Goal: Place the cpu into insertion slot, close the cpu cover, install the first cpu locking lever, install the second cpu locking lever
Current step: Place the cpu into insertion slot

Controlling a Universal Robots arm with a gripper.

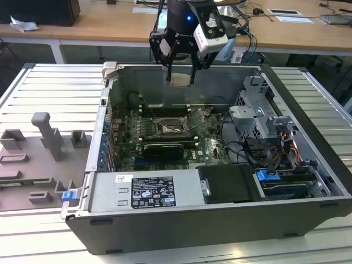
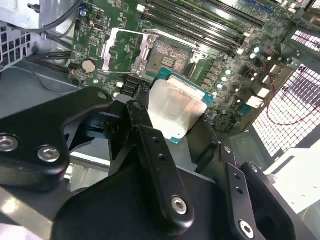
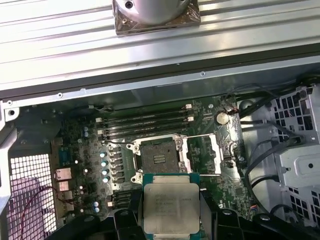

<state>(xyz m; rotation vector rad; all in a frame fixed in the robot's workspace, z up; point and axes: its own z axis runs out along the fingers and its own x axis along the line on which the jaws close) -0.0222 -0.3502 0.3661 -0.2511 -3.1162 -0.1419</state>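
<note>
My gripper (image 1: 180,76) hangs above the open computer case, shut on the cpu (image 1: 180,80), a flat silvery square held by its edges. In both wrist views the cpu (image 2: 175,107) (image 3: 171,207) sits between the black fingers (image 2: 142,130), well above the green motherboard. Below it the insertion slot (image 3: 159,157) (image 2: 170,57) (image 1: 171,129) lies bare, its dark square contact field showing. The cpu cover (image 3: 206,155) (image 2: 124,50), a thin metal frame, is swung open and lies beside the slot.
Long black memory slots (image 3: 145,122) run beside the socket. A metal drive cage with cables (image 1: 258,118) fills the case at the exterior view's right. The power supply (image 1: 146,190) lies along the front. Grey fixtures (image 1: 49,137) stand outside the case at the left.
</note>
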